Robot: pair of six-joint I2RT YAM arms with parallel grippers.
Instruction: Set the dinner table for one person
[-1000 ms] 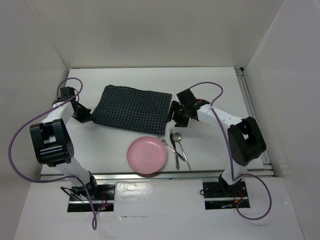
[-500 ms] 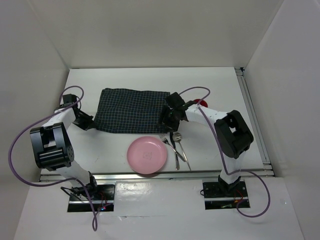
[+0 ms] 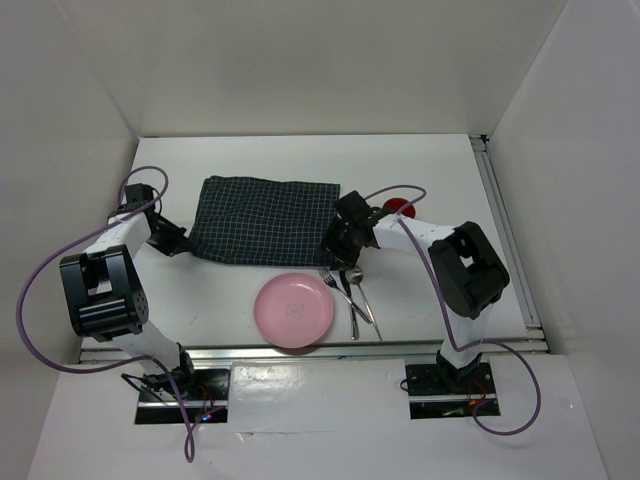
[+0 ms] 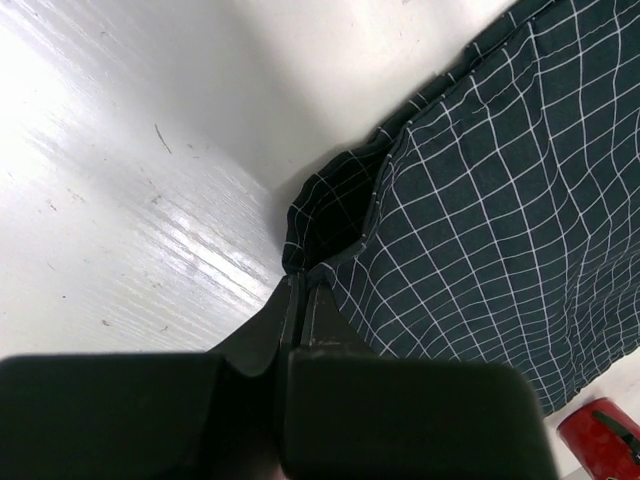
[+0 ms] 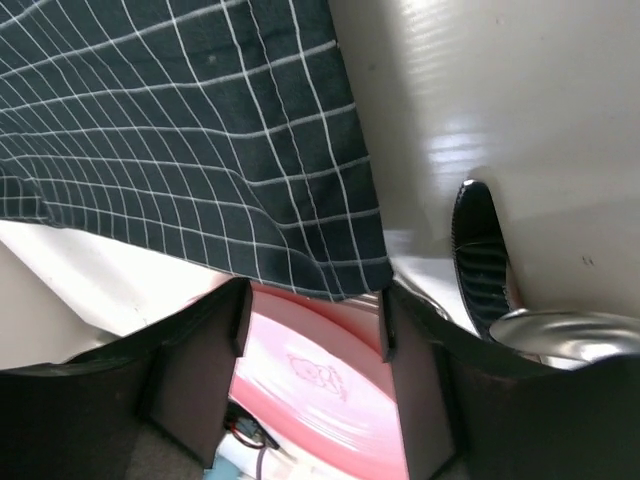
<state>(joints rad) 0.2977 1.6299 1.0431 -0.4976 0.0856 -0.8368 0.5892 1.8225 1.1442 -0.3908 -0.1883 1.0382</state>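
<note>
Two corners of the placemat (image 3: 265,220) attended: your left gripper (image 4: 300,290) pinched shut on the left one, your right gripper (image 5: 312,295) open astride the near-right, presumably to spread it flat on the dinner table (image 3: 440,160).

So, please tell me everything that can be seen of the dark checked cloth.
The cloth is a dark navy fabric rectangle with a thin white grid. It lies mostly flat on the white table, beyond the pink plate. Its near left corner is bunched and pinched in the shut left gripper. The open right gripper straddles its near right corner; whether the fingers touch it cannot be told.
</note>
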